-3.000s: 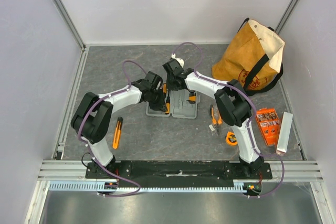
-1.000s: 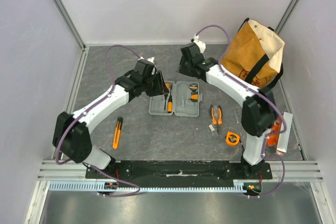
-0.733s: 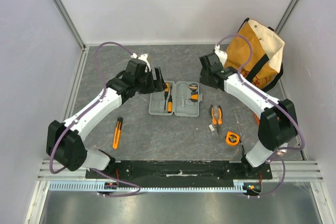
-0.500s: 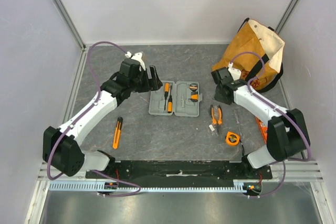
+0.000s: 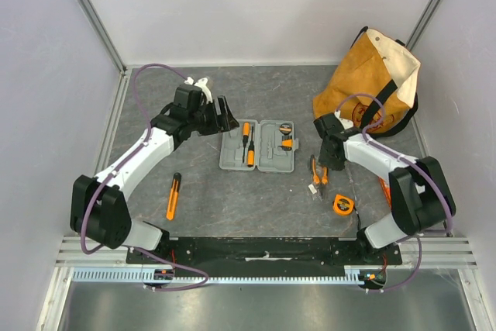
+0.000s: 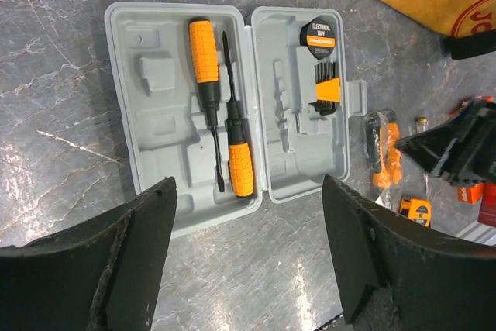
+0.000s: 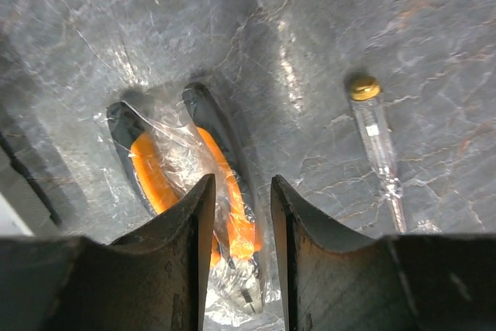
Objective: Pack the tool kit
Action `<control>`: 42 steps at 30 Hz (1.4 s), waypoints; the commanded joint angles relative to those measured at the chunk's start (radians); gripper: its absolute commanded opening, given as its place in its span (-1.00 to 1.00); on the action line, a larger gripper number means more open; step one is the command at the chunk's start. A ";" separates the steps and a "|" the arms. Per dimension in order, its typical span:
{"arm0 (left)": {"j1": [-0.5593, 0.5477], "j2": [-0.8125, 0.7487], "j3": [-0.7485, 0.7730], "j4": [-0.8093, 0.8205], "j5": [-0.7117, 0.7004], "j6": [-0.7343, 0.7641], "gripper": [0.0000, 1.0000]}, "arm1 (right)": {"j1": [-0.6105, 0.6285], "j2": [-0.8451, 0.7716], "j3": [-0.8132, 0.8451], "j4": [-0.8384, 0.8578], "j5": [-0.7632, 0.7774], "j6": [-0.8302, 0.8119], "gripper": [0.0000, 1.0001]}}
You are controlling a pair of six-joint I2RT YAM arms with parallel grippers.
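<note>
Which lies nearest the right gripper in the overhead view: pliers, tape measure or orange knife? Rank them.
1. Pliers, directly under the right gripper.
2. Tape measure, lower in the view, slightly right.
3. Orange knife, far across on the left side.

1. Tool kit case (image 6: 155,122): plain light grey.
2. Screwdrivers (image 6: 205,60): orange grips, black shafts.
3. Pliers (image 7: 229,191): orange and black handles, clear wrap.
4. Table (image 5: 232,199): dark grey, pale marble veining.
5. Bag (image 5: 364,87): tan, cream top, black straps.
6. Knife (image 5: 173,196): orange, black end.

screwdrivers (image 5: 247,142) in tool kit (image 5: 229,163), pliers (image 5: 317,173) right, knife (image 5: 173,196) left
</note>
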 commanded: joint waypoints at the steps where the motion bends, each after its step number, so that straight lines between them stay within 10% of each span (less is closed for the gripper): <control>1: 0.024 0.004 -0.008 0.063 0.075 -0.030 0.61 | -0.005 0.052 -0.016 0.046 -0.076 -0.049 -0.18; 8: 0.061 0.020 -0.013 0.063 0.114 -0.038 0.58 | -0.004 0.115 -0.036 0.059 -0.093 -0.060 -0.31; 13: 0.082 0.030 -0.016 0.069 0.135 -0.043 0.56 | -0.002 0.112 -0.020 0.043 -0.061 -0.069 -1.00; 22: 0.105 0.076 0.009 0.009 0.051 -0.070 0.53 | -0.004 -0.037 0.145 -0.089 0.198 -0.037 -1.00; 30: 0.134 0.158 0.018 -0.063 -0.081 -0.135 0.51 | 0.029 -0.116 0.351 -0.057 0.103 -0.066 -1.00; 42: 0.211 0.142 0.045 -0.084 -0.098 -0.247 0.51 | 0.384 0.303 0.693 0.135 0.098 0.081 -1.00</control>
